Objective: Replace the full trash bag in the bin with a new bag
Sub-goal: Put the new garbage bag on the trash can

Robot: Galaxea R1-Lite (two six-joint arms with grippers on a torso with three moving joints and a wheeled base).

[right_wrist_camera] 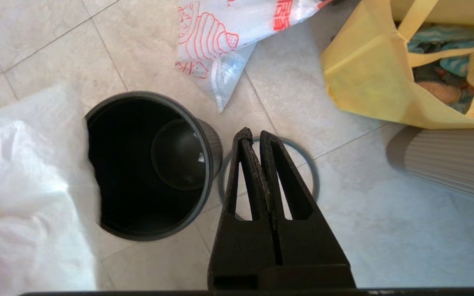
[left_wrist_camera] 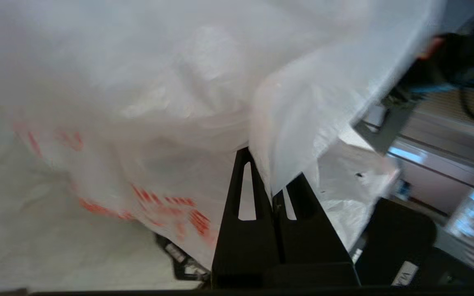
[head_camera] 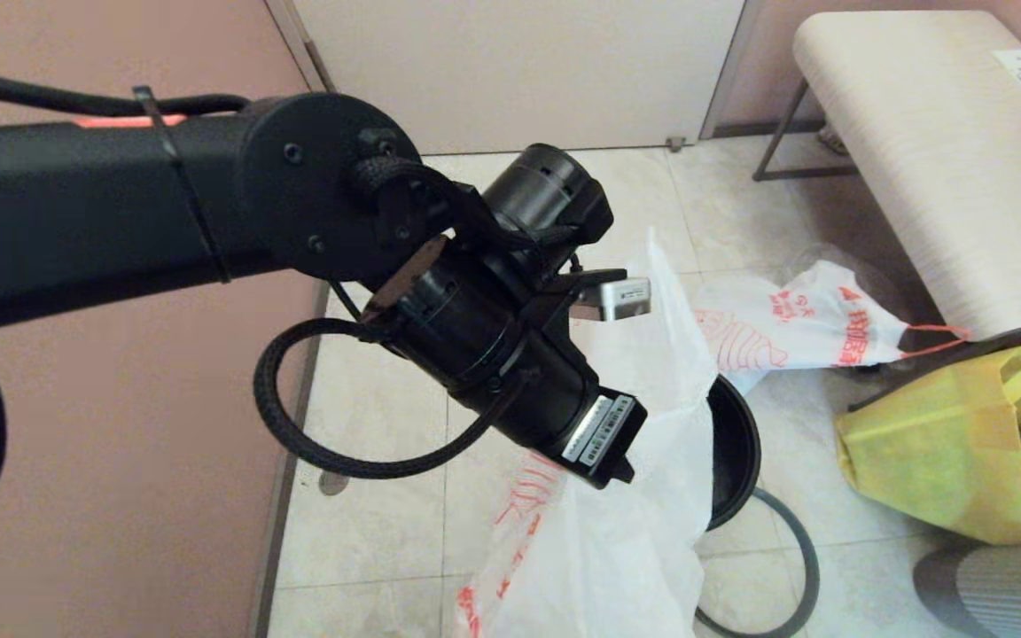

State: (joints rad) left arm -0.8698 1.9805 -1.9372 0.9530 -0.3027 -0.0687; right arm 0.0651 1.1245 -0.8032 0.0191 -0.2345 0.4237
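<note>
Red print, unreadable, marks the white bag (left_wrist_camera: 159, 135) pinched by left tool (left_wrist_camera: 276, 197); right tool (right_wrist_camera: 257, 137) closed empty.

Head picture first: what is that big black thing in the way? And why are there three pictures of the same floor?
That black thing is the robot's left arm. The robot has three cameras. One sits on its head and looks down at the floor, so the arm gets in the way. The other two sit on its wrists, just behind each hand, so you see the black fingers poking out.

In the left wrist picture, the left hand is shut and pinches a white bag with red print. The bag hangs at the edge of the bin, which is black and empty inside.

In the right wrist picture, the right hand is shut too, but holds nothing. It hangs above the floor.

On the tiles lie a grey hoop beside the bin, a second printed bag, and a yellow shopping bag.
</note>
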